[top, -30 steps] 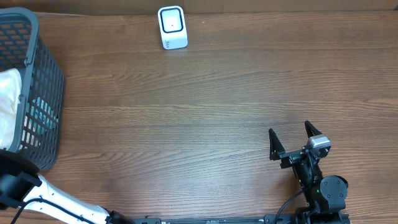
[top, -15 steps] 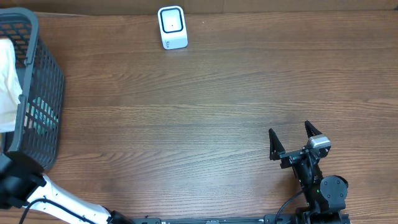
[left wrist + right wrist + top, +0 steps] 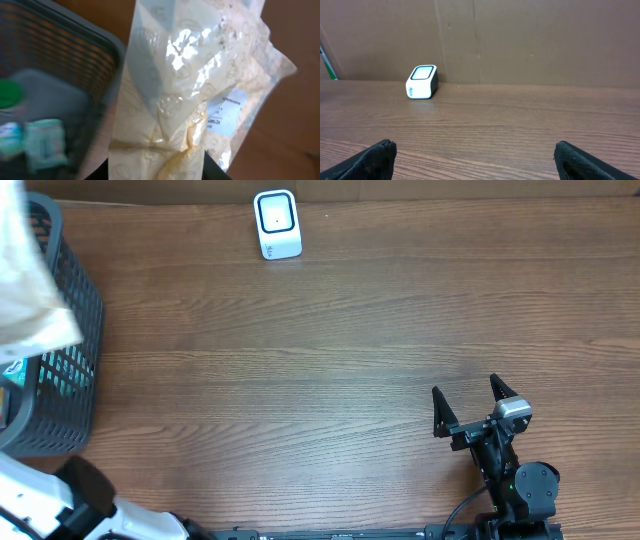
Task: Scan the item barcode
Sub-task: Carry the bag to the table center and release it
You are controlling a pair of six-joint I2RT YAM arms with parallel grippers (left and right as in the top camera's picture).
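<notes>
Wood table: L gripper pinches bag over basket, left edge; R gripper spread. Next, prob.: label to scanner, far edge.

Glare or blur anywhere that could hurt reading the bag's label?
Left wrist: bright glare on the plastic bag, white label soft, basket contents blurred. Overhead: bag smeared at the left edge. Right wrist: barcode scanner sharp, even light.
</notes>
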